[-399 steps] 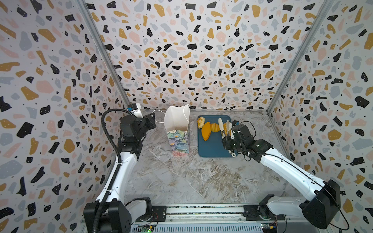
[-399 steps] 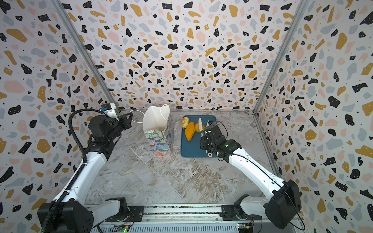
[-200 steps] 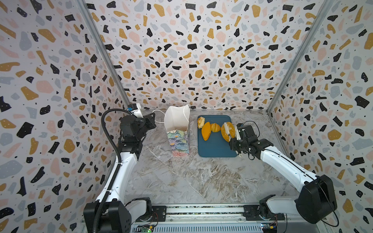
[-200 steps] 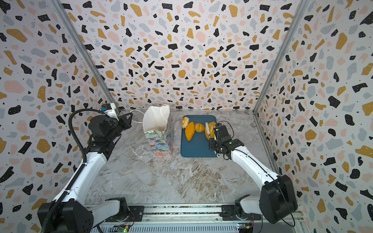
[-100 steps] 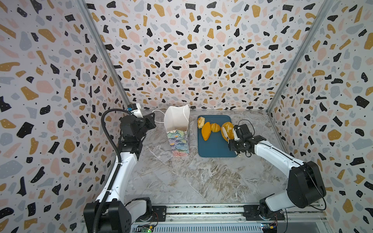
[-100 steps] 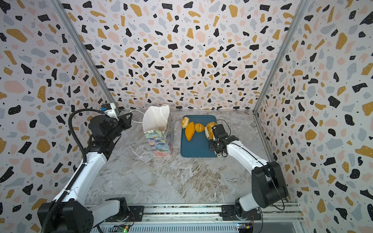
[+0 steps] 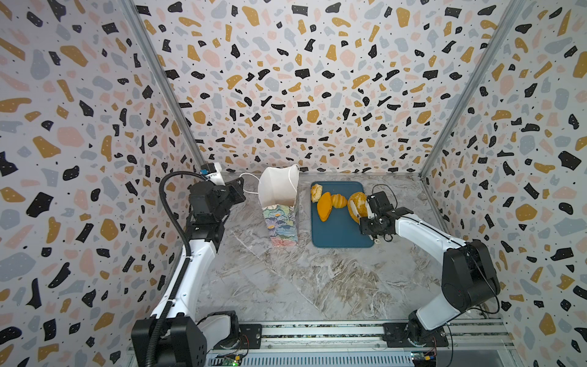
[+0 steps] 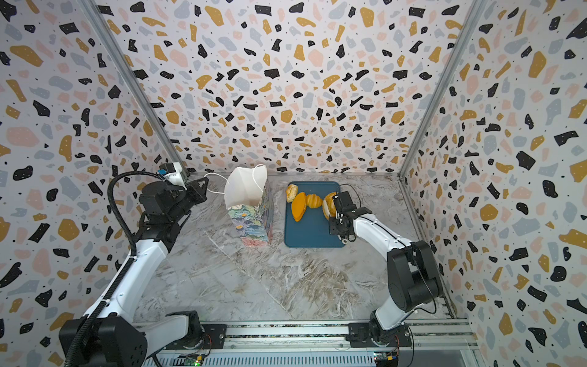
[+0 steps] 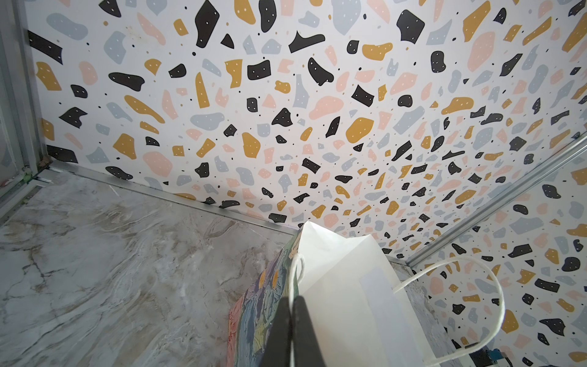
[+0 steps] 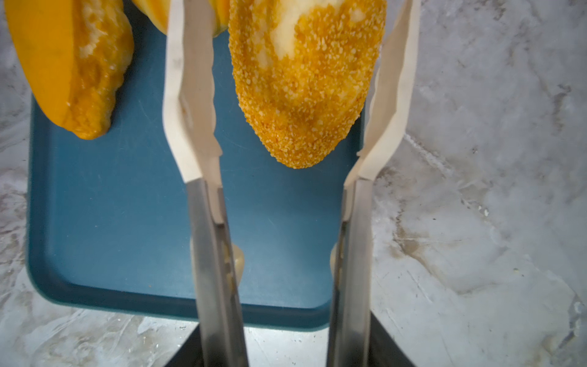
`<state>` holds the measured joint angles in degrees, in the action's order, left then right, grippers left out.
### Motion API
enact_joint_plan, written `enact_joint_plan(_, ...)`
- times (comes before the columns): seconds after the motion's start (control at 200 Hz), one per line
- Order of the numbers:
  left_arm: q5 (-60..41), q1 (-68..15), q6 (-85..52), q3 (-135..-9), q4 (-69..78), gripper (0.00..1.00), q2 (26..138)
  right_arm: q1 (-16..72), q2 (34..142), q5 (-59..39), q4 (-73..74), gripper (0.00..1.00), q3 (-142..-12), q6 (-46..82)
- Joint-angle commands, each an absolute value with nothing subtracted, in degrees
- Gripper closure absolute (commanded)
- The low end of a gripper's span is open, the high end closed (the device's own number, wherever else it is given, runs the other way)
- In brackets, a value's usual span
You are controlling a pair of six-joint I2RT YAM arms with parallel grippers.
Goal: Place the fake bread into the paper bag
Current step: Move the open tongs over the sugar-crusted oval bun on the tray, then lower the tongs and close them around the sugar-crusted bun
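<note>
Bread-bagging looked barely begun: four pieces of golden-orange fake bread (image 7: pixel 324 206) lay on the flat dark-blue tray (image 7: pixel 340 232), right of the tall flower-printed paper bag (image 7: pixel 279 222), with none visible inside. The left end effector (image 9: pixel 290 298) pinched the bag's white cord handle (image 9: pixel 297 267). The right end effector (image 10: pixel 286 349) gripped metal tongs (image 10: pixel 206 238), whose cream tips straddled the big seeded oval loaf (image 10: pixel 305 79) without visibly squeezing it.

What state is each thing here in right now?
Paper bag, upright, mouth open.
Left tool, shut on the bag's cord handle.
Right tool, clamped on the tongs.
Tongs, open, tips straddling the seeded loaf.
Seeded loaf, lying on the blue tray, not yet gripped.
Smooth orange bread, on the tray.
Ridged roll, on the tray.
Tan roll, on the tray.
</note>
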<state>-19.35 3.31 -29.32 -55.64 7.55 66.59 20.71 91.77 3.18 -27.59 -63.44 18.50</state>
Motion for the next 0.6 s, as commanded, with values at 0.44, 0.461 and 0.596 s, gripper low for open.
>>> enact_joint_plan(0.44, -19.35, 3.16, -28.64, -55.28, 9.47, 1.00, 65.83, 19.96, 95.37, 3.00, -30.42, 0.43, -68.99, 16.07)
enact_joint_plan(0.461, -19.45, 3.14, -28.66, -55.28, 9.45, 1.00, 65.83, 19.95, 95.60, 3.01, -30.51, 0.43, -69.26, 16.02)
enact_joint_plan(0.596, -19.39, 3.16, -28.60, -55.28, 9.43, 1.00, 65.95, 19.86, 97.49, 3.69, -31.80, 0.43, -71.25, 15.56)
